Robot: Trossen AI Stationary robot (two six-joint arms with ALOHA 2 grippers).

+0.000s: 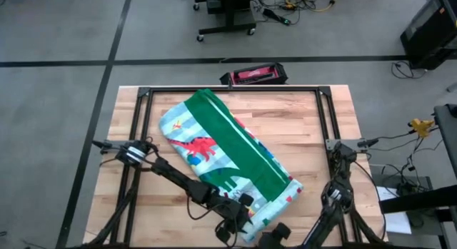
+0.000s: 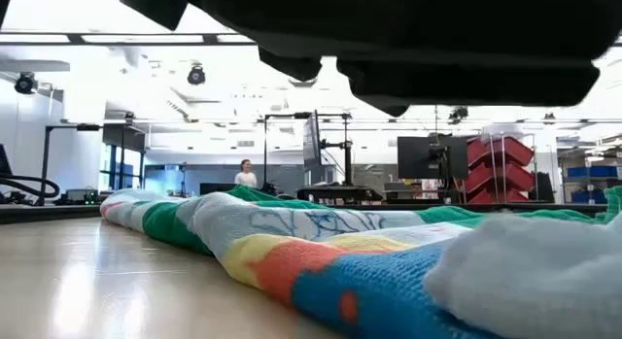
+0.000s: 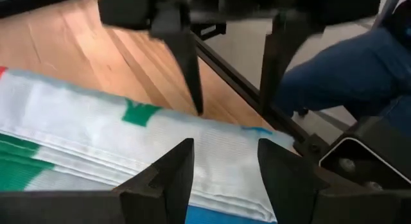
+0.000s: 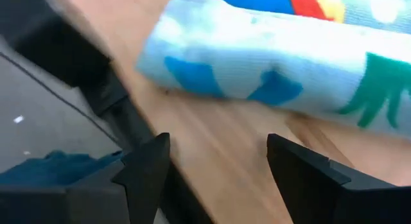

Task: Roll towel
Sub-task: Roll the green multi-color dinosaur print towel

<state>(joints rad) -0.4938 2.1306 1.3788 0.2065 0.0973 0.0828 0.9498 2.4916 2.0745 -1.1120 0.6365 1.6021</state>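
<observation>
The towel lies folded in a long band slanting from the table's far left to its near right. The dinosaur print shows along both long sides and a broad green strip down the middle. It also shows in the low view. My left gripper is open just over the towel's near end, one finger on either side of its white edge. My right gripper is open at the table's near edge, over bare wood just short of the towel's near end. It also shows in the left wrist view.
A black frame rail runs along the table's far side, with posts left and right. A red and black case lies beyond the far edge. Bare wood lies right of the towel. Something blue shows beyond the near edge.
</observation>
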